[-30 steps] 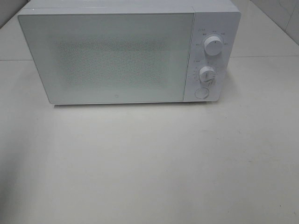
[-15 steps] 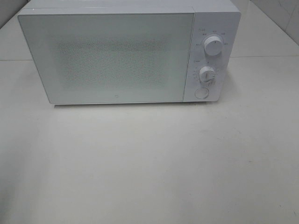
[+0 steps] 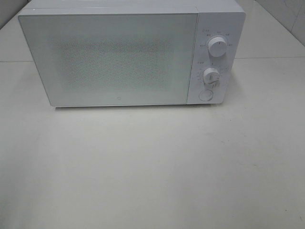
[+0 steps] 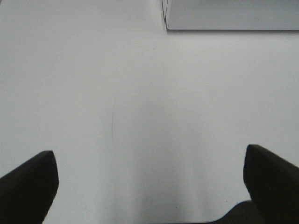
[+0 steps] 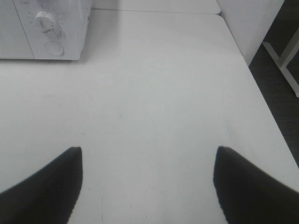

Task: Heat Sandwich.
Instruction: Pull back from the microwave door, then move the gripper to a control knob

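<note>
Unmoved since the earlier frames: microwave [image 3: 217, 21] closed, both arms outside the high view.

Left jaws: spread to their widest, holding nothing, low over the table [image 3: 152, 167] and facing the microwave's left front corner. Door [image 3: 109, 59]: shut, window frosted. Sandwich: not in view anywhere (perhaps behind that door, so its bearing from either jaws and its long axis cannot be told). Upper dial [image 3: 218, 47], lower dial [image 3: 210, 75], round button [image 3: 206, 95]: right panel. Right jaws: open, slightly narrower, empty, aimed toward that panel; right arm judged nearer the controls.
</note>
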### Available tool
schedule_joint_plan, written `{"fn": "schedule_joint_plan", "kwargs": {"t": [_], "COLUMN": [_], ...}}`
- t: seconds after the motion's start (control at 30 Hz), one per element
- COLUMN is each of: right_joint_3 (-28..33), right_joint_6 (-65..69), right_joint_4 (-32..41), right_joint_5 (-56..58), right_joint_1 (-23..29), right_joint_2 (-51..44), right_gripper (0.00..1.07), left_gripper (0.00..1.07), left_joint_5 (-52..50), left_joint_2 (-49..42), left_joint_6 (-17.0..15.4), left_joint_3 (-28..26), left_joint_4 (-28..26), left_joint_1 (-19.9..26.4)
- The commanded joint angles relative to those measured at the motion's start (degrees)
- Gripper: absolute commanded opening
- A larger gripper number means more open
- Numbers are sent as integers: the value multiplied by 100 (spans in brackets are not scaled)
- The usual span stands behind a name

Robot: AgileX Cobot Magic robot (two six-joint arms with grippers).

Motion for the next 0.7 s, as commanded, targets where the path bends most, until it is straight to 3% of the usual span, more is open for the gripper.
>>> {"fn": "schedule_joint_plan", "kwargs": {"t": [0.03,0.43,0.7], "right_joint_3": [11,11,11], "right_joint_6": [-40,-40,-40], "right_joint_4": [11,11,11], "right_joint_5": [-46,-46,-46], "right_joint_1": [-40,-40,-40], "right_joint_2": [-149,-149,-149], "right_gripper": [75,75,75], "left_gripper": [101,101,101], "left_joint_5": [-74,-74,-74], "left_joint_2": [-292,-1409,-1387], "left_joint_6": [-6,0,-6], "left_joint_3": [29,29,29], "left_joint_4": [6,-11,-11], "left_joint_1": [-34,-34,-29]}}
